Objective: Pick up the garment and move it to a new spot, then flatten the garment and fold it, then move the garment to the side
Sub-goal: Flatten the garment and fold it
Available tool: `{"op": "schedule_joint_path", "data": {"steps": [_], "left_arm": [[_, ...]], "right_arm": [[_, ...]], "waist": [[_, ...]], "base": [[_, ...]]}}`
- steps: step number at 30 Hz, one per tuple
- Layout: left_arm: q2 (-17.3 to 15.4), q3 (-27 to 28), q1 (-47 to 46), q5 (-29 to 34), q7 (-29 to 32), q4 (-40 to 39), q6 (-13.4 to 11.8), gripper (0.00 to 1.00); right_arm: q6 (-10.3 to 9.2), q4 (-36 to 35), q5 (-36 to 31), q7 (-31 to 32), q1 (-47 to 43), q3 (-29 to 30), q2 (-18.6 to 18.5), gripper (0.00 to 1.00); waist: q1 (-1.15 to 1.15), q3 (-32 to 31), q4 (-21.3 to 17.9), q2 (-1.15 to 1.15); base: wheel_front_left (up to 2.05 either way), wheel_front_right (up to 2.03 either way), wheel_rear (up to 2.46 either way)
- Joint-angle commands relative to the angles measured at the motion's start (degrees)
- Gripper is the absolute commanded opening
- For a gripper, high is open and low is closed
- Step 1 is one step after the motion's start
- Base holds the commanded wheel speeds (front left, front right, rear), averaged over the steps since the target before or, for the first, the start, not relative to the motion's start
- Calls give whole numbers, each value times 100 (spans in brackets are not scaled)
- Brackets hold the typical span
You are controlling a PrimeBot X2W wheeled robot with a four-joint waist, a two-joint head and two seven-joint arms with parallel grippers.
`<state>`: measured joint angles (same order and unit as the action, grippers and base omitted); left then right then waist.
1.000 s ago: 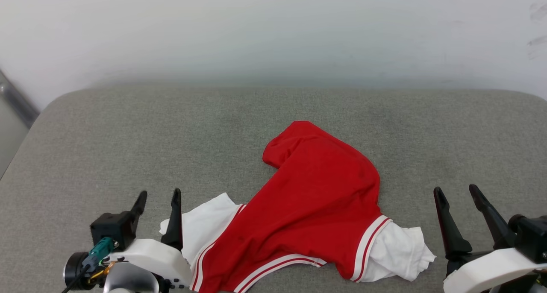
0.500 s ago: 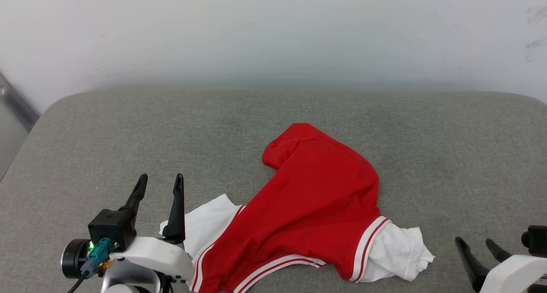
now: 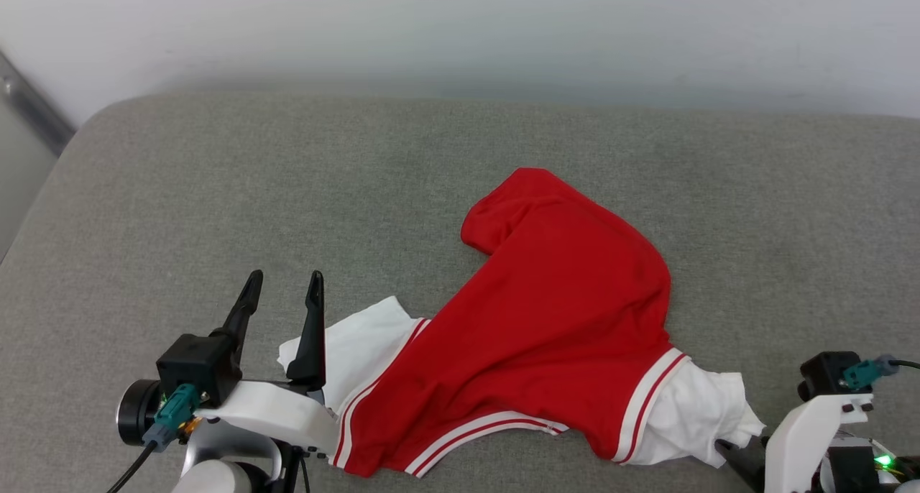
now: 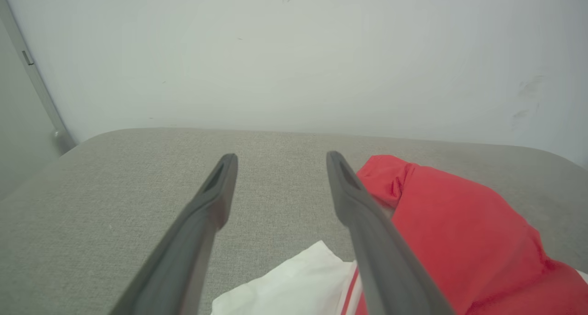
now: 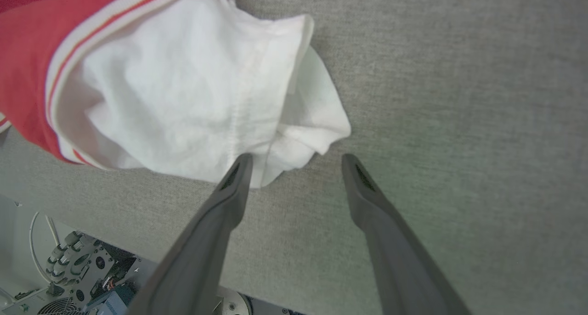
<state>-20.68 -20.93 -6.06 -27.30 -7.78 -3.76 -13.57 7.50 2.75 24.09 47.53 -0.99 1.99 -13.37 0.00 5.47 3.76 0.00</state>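
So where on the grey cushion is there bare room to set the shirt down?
Bare cushion lies left of the garment and between it and the wall. The near edge is crowded: sleeves, left gripper, right gripper.

Surface: grey woven fabric, rounded far corners.
On it: garment, red with white sleeves, crumpled.

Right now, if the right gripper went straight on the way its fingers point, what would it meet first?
Probably the white sleeve of the garment: one finger of the open right gripper points at its hem, the other at gray cushion. Depth is unclear, so it may land on cushion beside the sleeve.
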Motion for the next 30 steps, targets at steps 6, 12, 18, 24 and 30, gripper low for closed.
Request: {"op": "schedule_joint_path", "data": {"steps": [6, 12, 18, 24, 30], "left_arm": [[44, -6, -148, -49, -57, 96, 48, 100], [-18, 34, -140, -132, -17, 193, 97, 100], [-314, 143, -211, -357, 443, 292, 223, 100], [-909, 10, -527, -817, 1965, 333, 623, 100], [-1406, -14, -742, -1422, 3484, 486, 828, 100]], "right_arm": [[-2, 784, 214, -102, 269, -498, 38, 100], [1, 1136, 386, -200, 365, -736, 70, 0], [-2, 883, 375, -547, 511, -584, -116, 0], [-2, 493, 268, -586, 538, -457, -165, 0], [-2, 134, 154, -526, 635, -409, -65, 0]], "waist": [[0, 269, 157, 0], [0, 253, 115, 0], [0, 54, -10, 0], [0, 101, -205, 0], [0, 497, -457, 0]], "base": [[0, 0, 0], [0, 0, 0], [0, 0, 0], [0, 0, 0], [0, 0, 0]]}}
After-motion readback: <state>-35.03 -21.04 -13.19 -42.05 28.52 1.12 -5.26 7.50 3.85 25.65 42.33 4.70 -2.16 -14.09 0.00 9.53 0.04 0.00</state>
